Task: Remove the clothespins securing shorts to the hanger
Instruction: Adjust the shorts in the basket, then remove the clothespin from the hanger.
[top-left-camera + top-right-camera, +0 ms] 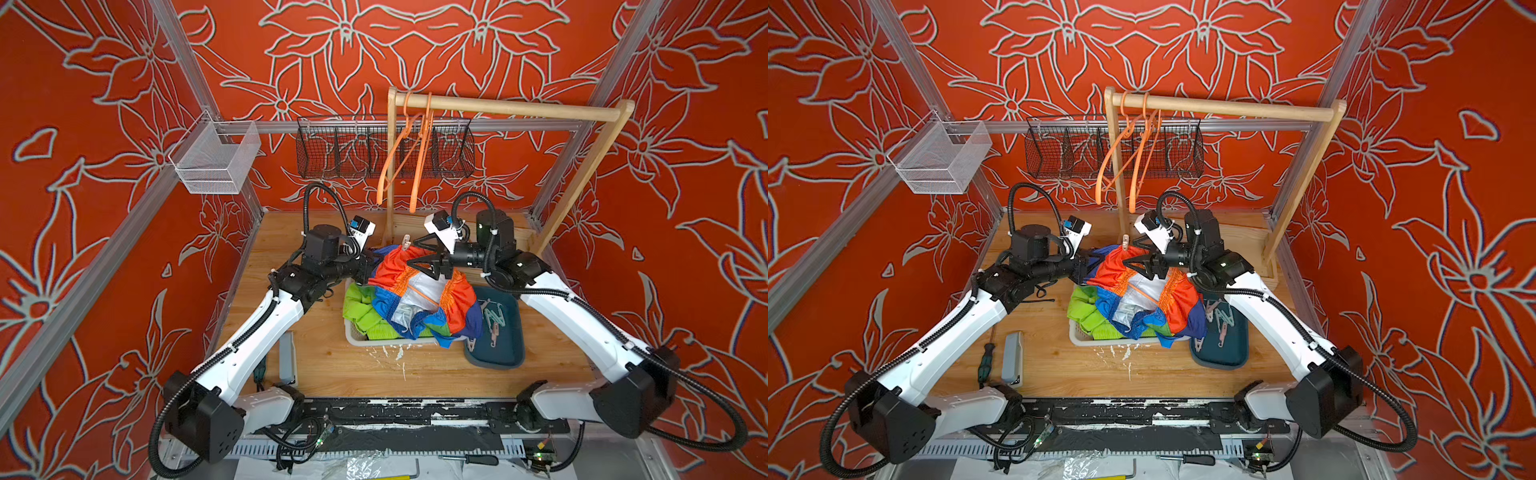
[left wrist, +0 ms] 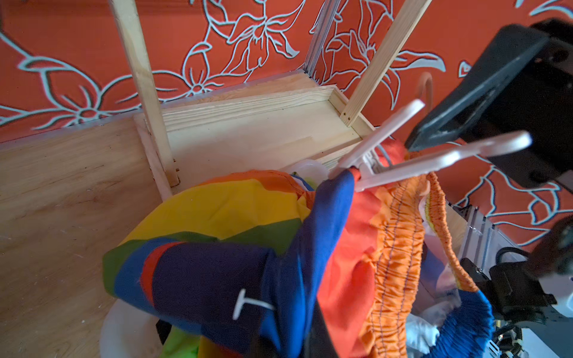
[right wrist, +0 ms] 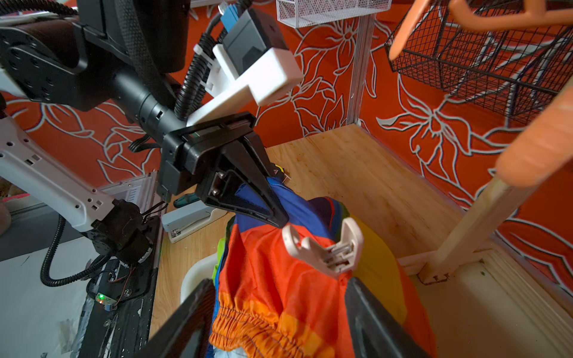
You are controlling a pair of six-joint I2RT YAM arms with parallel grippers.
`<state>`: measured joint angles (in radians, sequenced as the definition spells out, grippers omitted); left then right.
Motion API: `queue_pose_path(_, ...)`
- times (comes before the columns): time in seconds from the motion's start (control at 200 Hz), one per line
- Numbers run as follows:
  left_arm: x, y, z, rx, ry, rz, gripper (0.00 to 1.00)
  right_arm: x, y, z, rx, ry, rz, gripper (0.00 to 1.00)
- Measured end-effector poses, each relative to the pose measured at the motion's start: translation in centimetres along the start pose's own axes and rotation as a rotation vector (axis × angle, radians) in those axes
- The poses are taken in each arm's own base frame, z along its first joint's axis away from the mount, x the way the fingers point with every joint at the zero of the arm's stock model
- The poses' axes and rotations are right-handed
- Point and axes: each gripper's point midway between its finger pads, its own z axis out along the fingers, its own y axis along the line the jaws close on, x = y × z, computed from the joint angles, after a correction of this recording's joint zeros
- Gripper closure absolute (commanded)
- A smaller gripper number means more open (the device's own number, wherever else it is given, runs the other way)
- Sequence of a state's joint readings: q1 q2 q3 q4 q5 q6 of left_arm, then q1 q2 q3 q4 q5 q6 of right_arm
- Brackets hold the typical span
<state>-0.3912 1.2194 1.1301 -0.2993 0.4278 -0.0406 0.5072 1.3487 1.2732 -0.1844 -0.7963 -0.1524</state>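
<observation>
Red floral walls [image 1: 83,208] surround rainbow shorts [image 1: 388,268] (pale clothespin [image 1: 406,242] attached).

Rainbow shorts [image 3: 269,279], pale clothespin [image 3: 324,249] clipped to fabric

Black wire basket [image 1: 332,149] at back, teal tray [image 1: 505,349] on wooden table [image 1: 332,365].

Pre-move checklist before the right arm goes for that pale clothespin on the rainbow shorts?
1. Left pincer shut on the shorts' blue edge: ok.
2. Right pincer open: ok.
3. Clothespin clipped on the shorts, handles exposed: ok.
4. Right pincer around those handles: not ok, short of them.
5. Hanger under the clip: cannot tell, fabric hides it.
6. Tray has bare floor for the drop: ok.
</observation>
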Motion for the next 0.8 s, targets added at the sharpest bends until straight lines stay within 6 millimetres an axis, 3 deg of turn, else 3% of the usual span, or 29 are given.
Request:
queue_pose_path(0.42,0.3,-0.5,0.2,-0.008,0.009,0.019,1.0,0.2,-0.7,0.8,0.003,0.028,-0.028,0.33)
queue_pose_path(0.801,0.2,-0.9,-0.2,-0.006,0.005,0.039,1.0,1.1,-2.4,-0.1,0.081,0.069,-0.037,0.34)
